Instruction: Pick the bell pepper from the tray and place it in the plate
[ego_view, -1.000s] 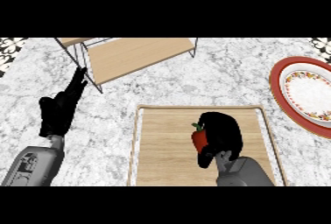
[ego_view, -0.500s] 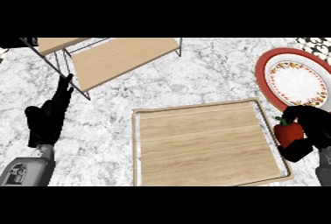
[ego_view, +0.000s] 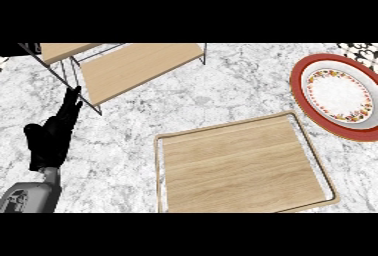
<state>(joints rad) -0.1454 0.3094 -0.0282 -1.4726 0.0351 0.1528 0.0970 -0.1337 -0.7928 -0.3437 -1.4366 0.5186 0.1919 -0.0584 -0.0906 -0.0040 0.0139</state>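
Gone from the right edge are the right hand and red bell pepper; neither shows now. Square wooden tray lies on the veined marble table, beside the red-rimmed floral plate. Left hand rests, fingers straight.

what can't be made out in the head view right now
- Bell pepper: nowhere in the head view; it is not on the tray or on the visible part of the plate.
- Right hand: outside the frame, so its state cannot be told.
- Plate: its right side is cut off by the right edge.
- Wooden rack: its top is cut off by the upper edge.
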